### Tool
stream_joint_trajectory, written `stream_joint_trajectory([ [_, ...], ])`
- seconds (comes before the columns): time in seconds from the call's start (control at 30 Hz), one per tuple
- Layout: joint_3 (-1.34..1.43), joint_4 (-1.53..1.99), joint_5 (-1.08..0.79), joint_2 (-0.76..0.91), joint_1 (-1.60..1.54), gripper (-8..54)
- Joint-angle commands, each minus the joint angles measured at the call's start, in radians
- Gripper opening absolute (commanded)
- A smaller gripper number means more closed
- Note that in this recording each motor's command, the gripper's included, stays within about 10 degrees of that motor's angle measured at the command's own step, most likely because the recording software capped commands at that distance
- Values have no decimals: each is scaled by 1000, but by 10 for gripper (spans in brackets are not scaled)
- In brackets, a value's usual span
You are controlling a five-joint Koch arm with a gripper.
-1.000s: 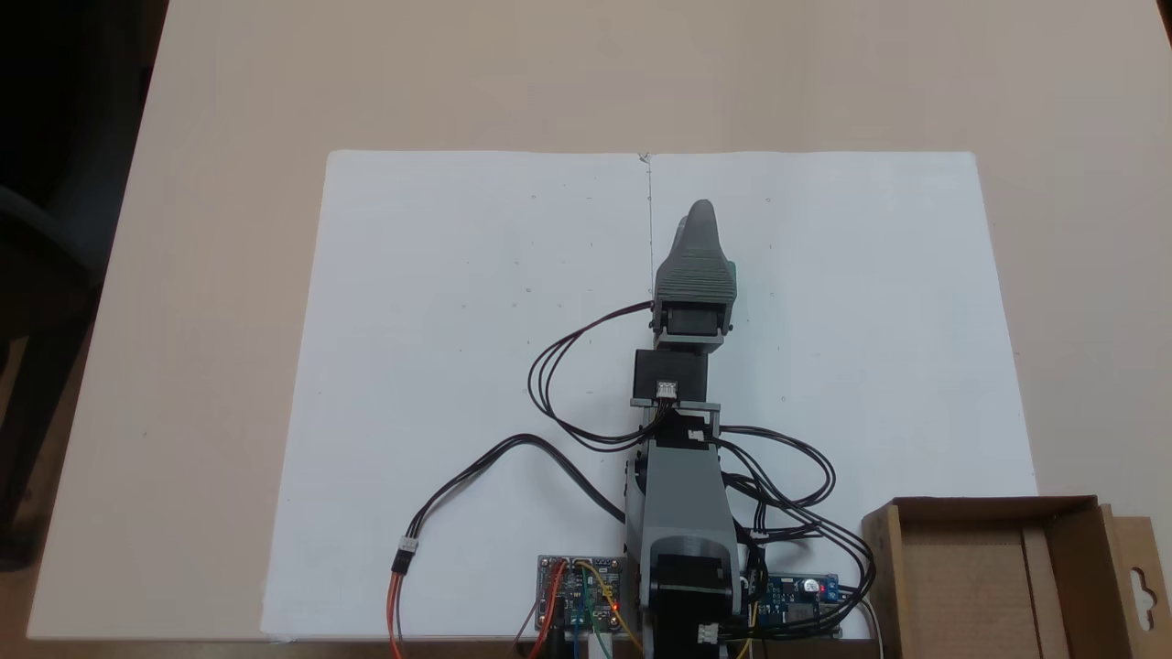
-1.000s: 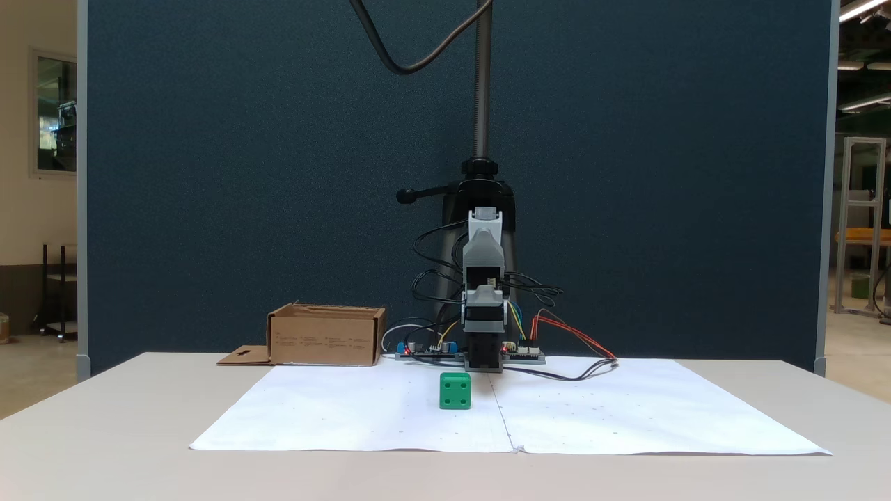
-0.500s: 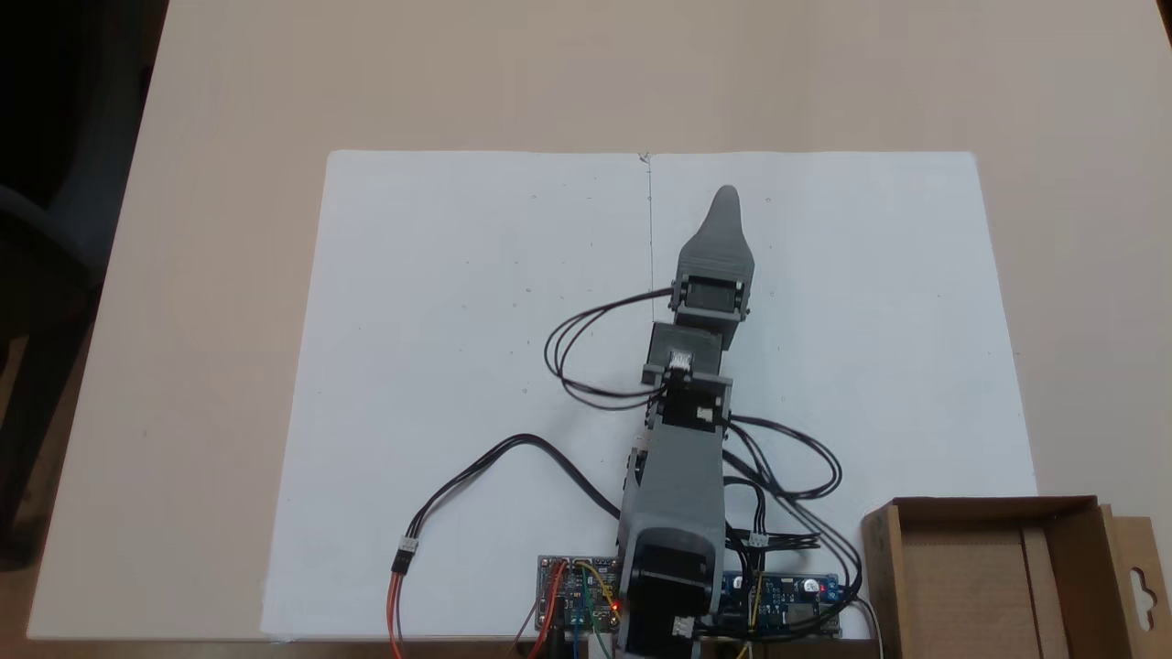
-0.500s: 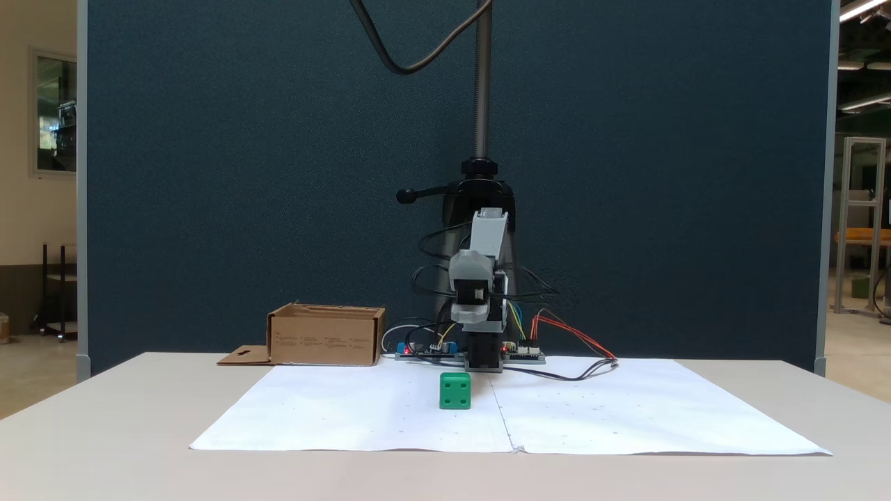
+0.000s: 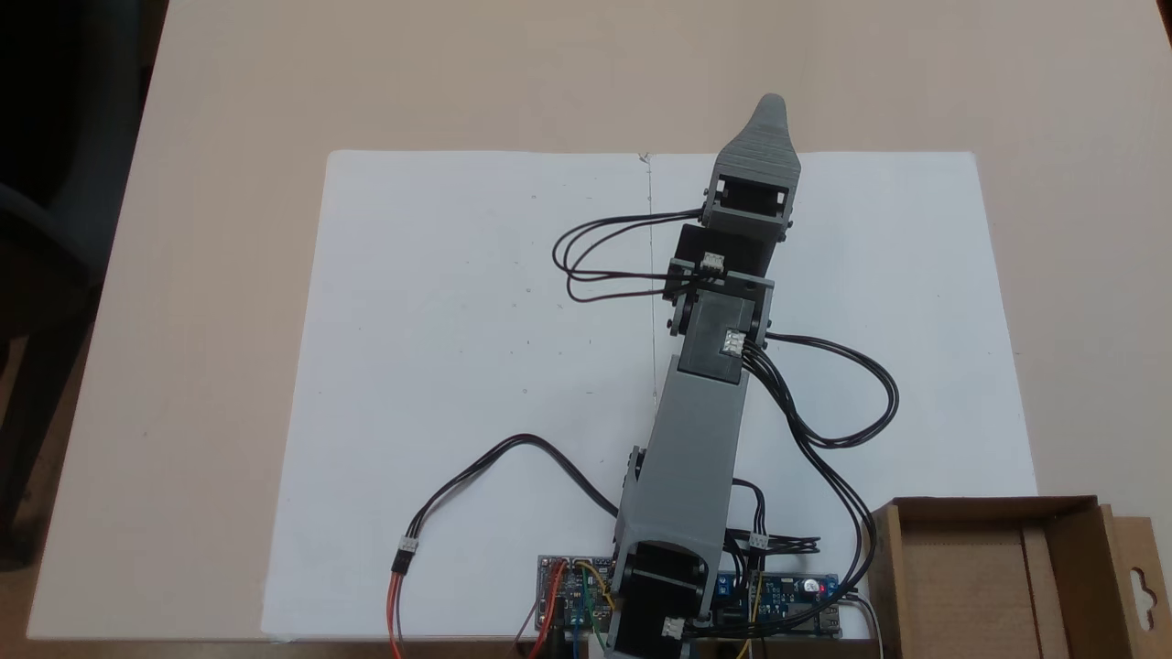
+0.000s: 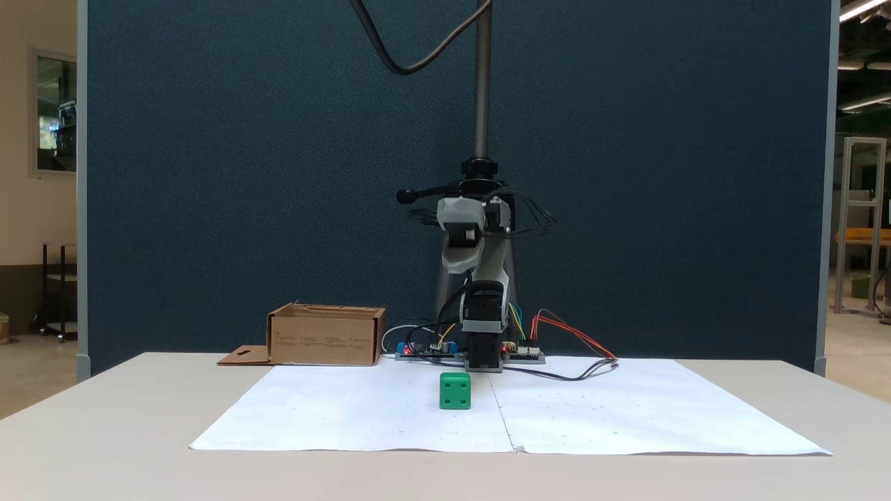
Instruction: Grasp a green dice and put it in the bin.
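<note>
Hand (image 6: 456, 268) raised since earlier frame, holds nothing; opening unclear.

The grey ribbed plastic gripper (image 5: 767, 114) tapers to a rounded tip. Behind it sit black servo blocks (image 5: 723, 339) with white connectors, looping black cables (image 5: 851, 403), then a grey boxy plastic link (image 5: 691, 458).
</note>
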Motion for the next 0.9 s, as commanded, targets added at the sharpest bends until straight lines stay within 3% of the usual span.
stream_joint_trajectory([
  [0.0,-125,106,-37,28,2,439],
  [0.1,-283,311,-38,-2,-11,439],
  [0.63,-523,1261,-64,-351,-8,439],
  [0.87,-603,1388,-153,-383,15,434],
])
